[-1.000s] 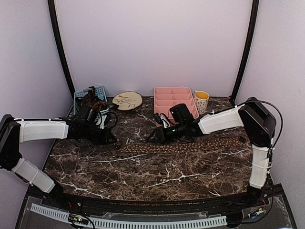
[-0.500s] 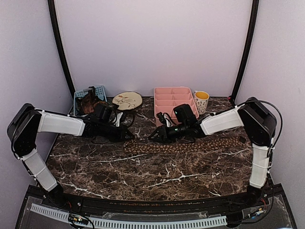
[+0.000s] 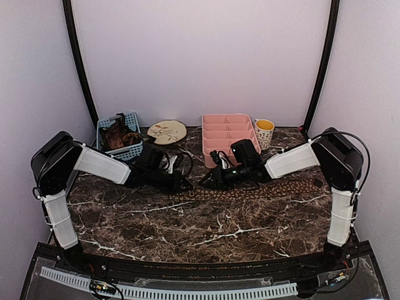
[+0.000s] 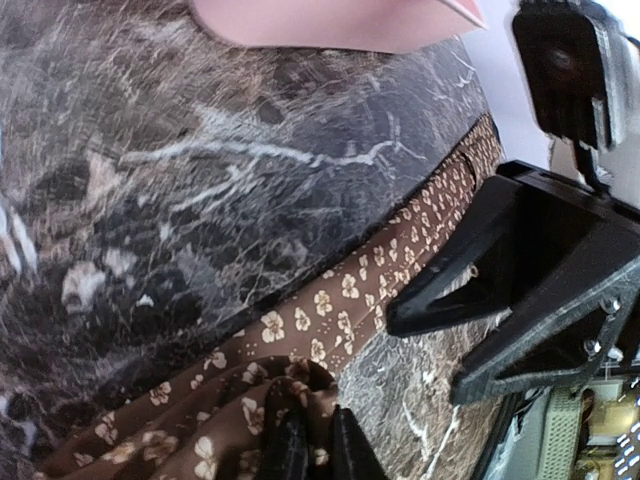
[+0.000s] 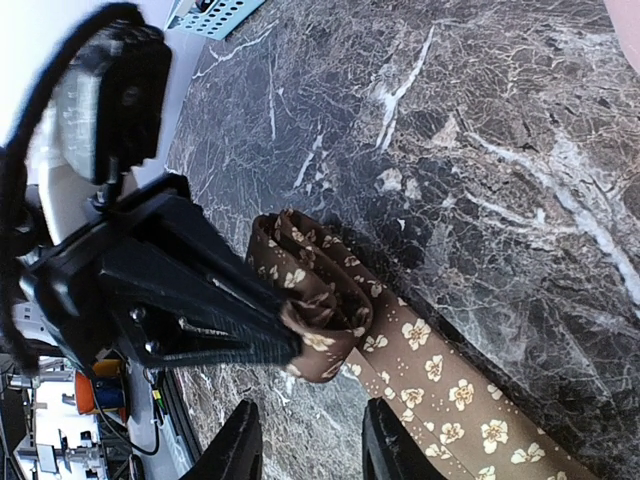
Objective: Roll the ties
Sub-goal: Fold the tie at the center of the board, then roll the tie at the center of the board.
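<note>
One tie, brown with small tan flowers, lies flat across the right half of the marble table. Its left end is folded into a loose loop. My left gripper is shut on that folded end; in the left wrist view its gripper pinches bunched fabric while the tie's strip runs away to the upper right. My right gripper hovers just right of the loop. In the right wrist view its gripper stands open with nothing between the fingers, close to the fold.
Along the back stand a blue basket holding dark items, a round plate, a pink divided tray and a yellow-lined mug. Black cables loop beside the left arm.
My left arm has swept rightward with the tie's end, folding it over and shortening the flat stretch. The right gripper shifted slightly right and its jaws narrowed.
</note>
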